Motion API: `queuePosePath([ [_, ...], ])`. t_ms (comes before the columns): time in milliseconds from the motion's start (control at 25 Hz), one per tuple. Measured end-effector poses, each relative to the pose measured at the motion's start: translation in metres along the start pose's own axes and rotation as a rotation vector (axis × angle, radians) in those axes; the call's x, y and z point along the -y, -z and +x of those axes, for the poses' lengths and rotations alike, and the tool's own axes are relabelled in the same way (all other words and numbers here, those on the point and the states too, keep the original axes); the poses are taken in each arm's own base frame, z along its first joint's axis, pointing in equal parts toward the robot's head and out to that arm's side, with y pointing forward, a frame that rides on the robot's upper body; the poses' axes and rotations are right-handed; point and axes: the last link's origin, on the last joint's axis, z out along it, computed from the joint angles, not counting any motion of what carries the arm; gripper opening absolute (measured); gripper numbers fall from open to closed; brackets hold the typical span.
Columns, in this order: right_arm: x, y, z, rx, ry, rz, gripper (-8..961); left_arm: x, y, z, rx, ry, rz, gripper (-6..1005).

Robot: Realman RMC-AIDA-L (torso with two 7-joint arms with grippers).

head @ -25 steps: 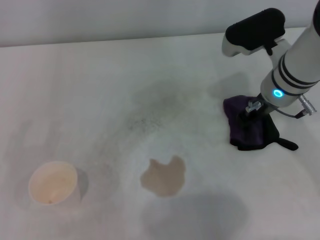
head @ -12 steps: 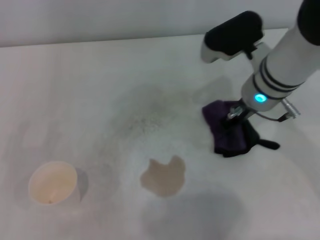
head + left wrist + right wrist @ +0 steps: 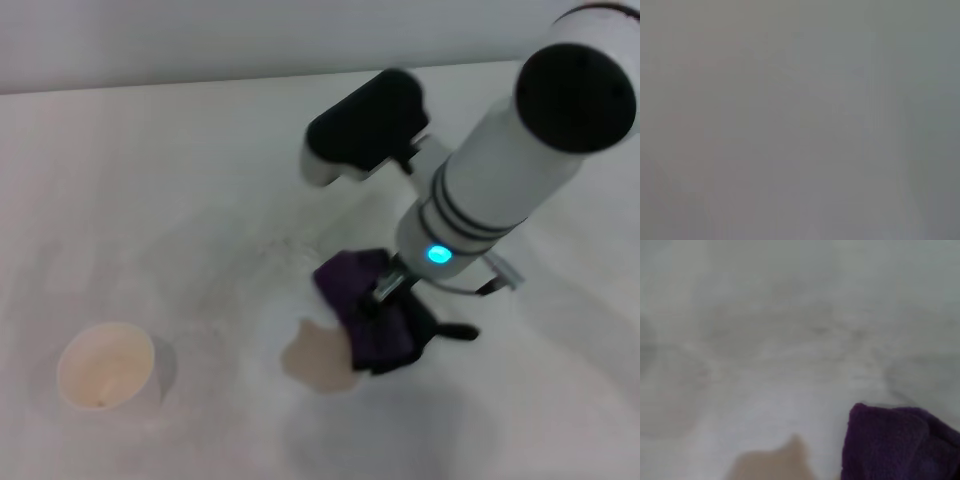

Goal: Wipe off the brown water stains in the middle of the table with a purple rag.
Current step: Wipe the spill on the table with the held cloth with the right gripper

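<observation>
The right gripper (image 3: 388,300), fingers pinching the dark purple folded rag (image 3: 365,318), overlaps the tan-brown puddle (image 3: 315,360) mid-desk (image 3: 150,180).

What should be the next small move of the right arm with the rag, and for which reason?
Probably slide the purple rag a little further toward the robot's left, across the brown water stains. The right gripper presses the rag onto the table, but it overlaps only the puddle's right edge; most of the stain remains uncovered.
</observation>
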Motion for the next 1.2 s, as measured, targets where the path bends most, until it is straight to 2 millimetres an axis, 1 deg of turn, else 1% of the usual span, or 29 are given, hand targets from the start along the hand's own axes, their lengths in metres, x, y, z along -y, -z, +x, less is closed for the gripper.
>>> queuePosePath([
  [240, -0.044, -0.001, 0.003, -0.007, 0.092, -0.101, 92, 0.001, -0.001, -0.001, 0.006, 0.0, 0.006, 879],
  [440, -0.08, -0.001, 0.001, 0.004, 0.175, -0.21, 91, 0.0, -0.005, 0.0, 0.0, 0.001, 0.002, 879],
  [520, -0.088, -0.004, 0.0, -0.001, 0.198, -0.228, 91, 0.0, -0.007, -0.001, 0.001, 0.001, 0.0, 879],
  [560, -0.089, -0.005, 0.0, -0.005, 0.203, -0.227, 91, 0.0, -0.007, -0.001, 0.004, 0.001, 0.0, 879],
  [720, -0.081, -0.008, -0.005, -0.006, 0.186, -0.196, 91, 0.001, -0.008, -0.002, 0.015, -0.002, 0.0, 879],
  [800, -0.071, -0.007, -0.008, -0.005, 0.166, -0.163, 91, 0.001, -0.008, -0.003, 0.016, -0.002, 0.0, 879],
  [920, -0.046, -0.003, -0.01, -0.014, 0.118, -0.087, 91, 0.002, -0.009, -0.003, 0.02, -0.006, 0.002, 878],
  [1080, -0.007, 0.007, -0.009, -0.037, 0.044, 0.037, 91, 0.006, -0.01, -0.003, 0.021, -0.01, 0.013, 878],
  [1200, 0.015, 0.007, -0.005, -0.07, 0.001, 0.113, 92, 0.009, -0.01, -0.003, 0.021, -0.013, 0.026, 878],
])
